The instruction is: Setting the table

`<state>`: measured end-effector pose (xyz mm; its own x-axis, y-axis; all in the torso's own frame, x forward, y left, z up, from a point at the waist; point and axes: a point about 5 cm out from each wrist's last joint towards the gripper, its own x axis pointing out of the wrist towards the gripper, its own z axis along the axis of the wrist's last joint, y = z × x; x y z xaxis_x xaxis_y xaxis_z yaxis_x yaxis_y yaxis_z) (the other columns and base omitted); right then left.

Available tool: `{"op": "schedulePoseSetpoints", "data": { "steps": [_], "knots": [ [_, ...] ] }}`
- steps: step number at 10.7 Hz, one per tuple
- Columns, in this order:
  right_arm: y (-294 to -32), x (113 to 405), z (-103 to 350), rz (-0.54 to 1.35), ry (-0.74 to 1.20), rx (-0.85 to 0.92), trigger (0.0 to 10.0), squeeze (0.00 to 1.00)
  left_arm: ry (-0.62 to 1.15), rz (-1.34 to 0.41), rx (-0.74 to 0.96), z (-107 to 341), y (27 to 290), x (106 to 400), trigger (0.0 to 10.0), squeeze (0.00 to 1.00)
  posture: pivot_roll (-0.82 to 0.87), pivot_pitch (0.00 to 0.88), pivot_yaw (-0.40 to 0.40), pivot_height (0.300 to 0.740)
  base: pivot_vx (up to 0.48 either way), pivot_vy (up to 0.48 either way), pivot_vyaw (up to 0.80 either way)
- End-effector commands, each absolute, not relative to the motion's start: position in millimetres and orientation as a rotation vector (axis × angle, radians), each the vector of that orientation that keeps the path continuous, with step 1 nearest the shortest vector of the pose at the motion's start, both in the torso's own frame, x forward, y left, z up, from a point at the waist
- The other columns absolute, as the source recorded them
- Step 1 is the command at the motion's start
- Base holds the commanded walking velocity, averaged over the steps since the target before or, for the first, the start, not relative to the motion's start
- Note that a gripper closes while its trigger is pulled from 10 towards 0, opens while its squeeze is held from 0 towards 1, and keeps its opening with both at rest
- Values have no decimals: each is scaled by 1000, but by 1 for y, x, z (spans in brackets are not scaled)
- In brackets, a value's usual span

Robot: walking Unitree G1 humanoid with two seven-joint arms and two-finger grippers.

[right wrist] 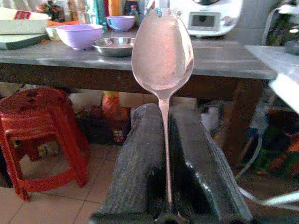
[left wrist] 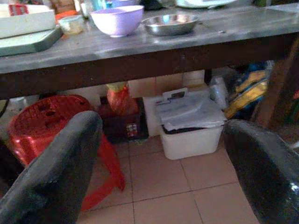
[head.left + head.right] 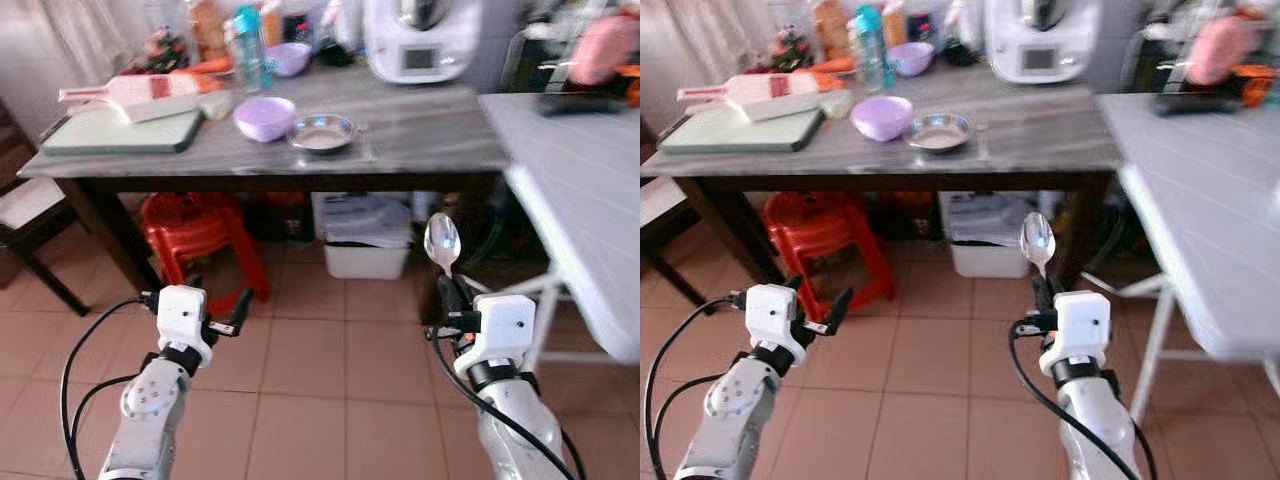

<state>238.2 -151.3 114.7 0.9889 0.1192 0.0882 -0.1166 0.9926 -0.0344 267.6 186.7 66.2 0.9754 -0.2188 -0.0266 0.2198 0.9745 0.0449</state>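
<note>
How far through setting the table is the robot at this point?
Done: a lavender plastic bowl and a shallow steel dish already sit side by side on the grey table. In hand: the right gripper clamps a metal spoon upright, short of the table. Left: carrying the spoon over and laying it by the dishes. The left gripper is open, holding nothing.

open floor tiles (image 3: 320, 350) lie between the robot and the grey table (image 3: 430, 140). the table's right half is bare at the front; its left holds a purple bowl (image 3: 264, 117), a steel dish (image 3: 322, 132) and a cutting board (image 3: 120, 132). a white table (image 3: 590, 200) blocks the right; a red stool (image 3: 200, 235) and a white bin (image 3: 366, 240) sit underneath.
</note>
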Motion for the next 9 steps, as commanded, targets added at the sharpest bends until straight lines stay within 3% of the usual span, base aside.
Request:
{"op": "schedulePoseSetpoints", "data": {
  "steps": [1, 7, 9],
  "knots": [
    [-153, 238, 119, 113, -111, -35, 10000, 0, 8, -244, 43, 71, 182, 271, 10000, 0, -1, 0, 75, 740, 480, 0, 0],
    [-155, 237, 118, 105, -105, -38, 10000, 0, 9, -271, 33, 71, 174, 273, 10000, 0, -10, 0, 77, 740, 480, 0, 0],
    [-155, 237, 119, 105, -106, -42, 10000, 0, 8, -277, 31, 72, 173, 275, 10000, 0, -13, 0, 75, 740, 480, 0, 750]
  ]
}}
